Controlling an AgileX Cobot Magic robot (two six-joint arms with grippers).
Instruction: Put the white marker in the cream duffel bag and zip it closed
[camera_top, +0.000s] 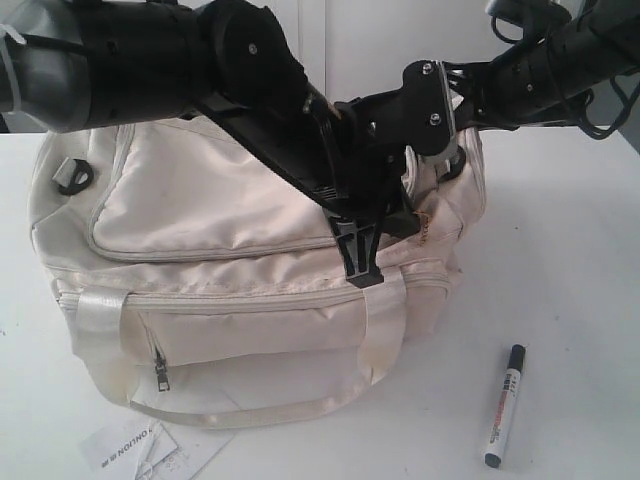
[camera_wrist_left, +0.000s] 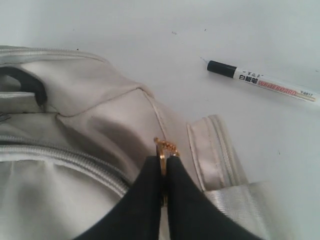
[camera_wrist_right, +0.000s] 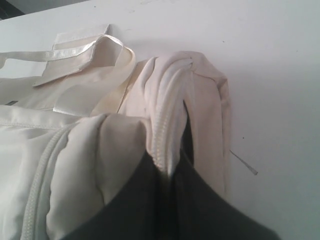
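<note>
Cream duffel bag (camera_top: 230, 260): centre-left of exterior frame, on white table (camera_top: 570, 250).
White marker (camera_top: 504, 405): flat on table, lower right of exterior frame, apart from bag, black cap uppermost.
Left gripper (camera_wrist_left: 164, 162): jaws pinched on gold zip pull (camera_wrist_left: 167, 148).
Right gripper (camera_wrist_right: 167, 167): jaws clamped on bunched bag fabric beside zip teeth.

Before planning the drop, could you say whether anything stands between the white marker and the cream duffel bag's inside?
Yes: the cream duffel bag's top zip looks closed, the left gripper shut on its gold pull. The white marker lies uncovered on the table.
</note>
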